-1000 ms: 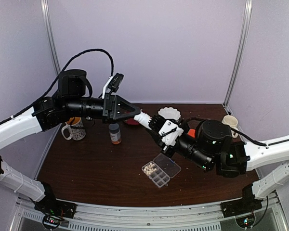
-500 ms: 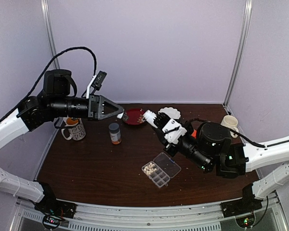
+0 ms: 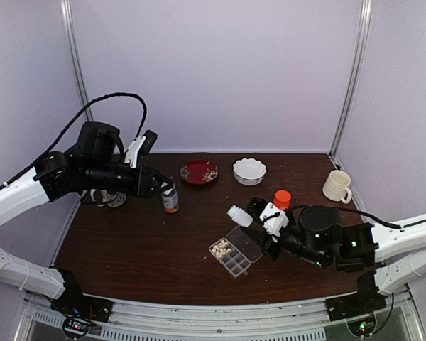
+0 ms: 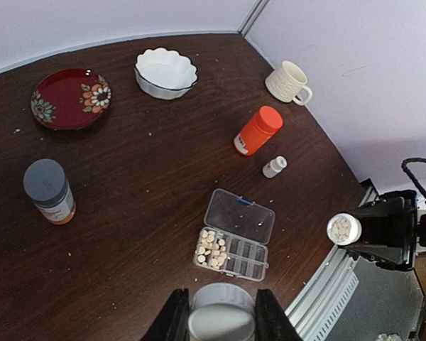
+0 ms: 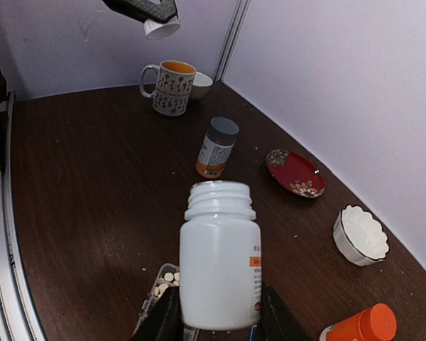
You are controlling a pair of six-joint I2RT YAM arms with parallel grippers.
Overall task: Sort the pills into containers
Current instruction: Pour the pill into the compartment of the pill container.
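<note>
The clear pill box (image 4: 234, 241) lies open on the dark table, lid folded back, with cream pills (image 4: 211, 247) heaped in its left end cells; the other cells look bare. From above, the pill box (image 3: 236, 250) sits at front centre. My left gripper (image 4: 221, 312) is shut on a white bottle cap (image 4: 221, 318), high over the table's left side (image 3: 161, 187). My right gripper (image 5: 220, 312) is shut on an uncapped white bottle (image 5: 220, 256), held just above and right of the box (image 3: 239, 215). Pills show inside the bottle's mouth (image 4: 343, 229).
An amber bottle with a grey cap (image 3: 170, 197) stands below the left gripper, with a patterned mug (image 5: 169, 87) beyond it. At the back are a red plate (image 3: 199, 171) and a white scalloped bowl (image 3: 249, 170). An orange bottle (image 4: 258, 130), a small white bottle (image 4: 274, 167) and a cream mug (image 3: 337, 186) stand right.
The left arm pulled back left and down with the cap. The right arm brought the open white bottle forward and down from near the bowl to the pill box.
</note>
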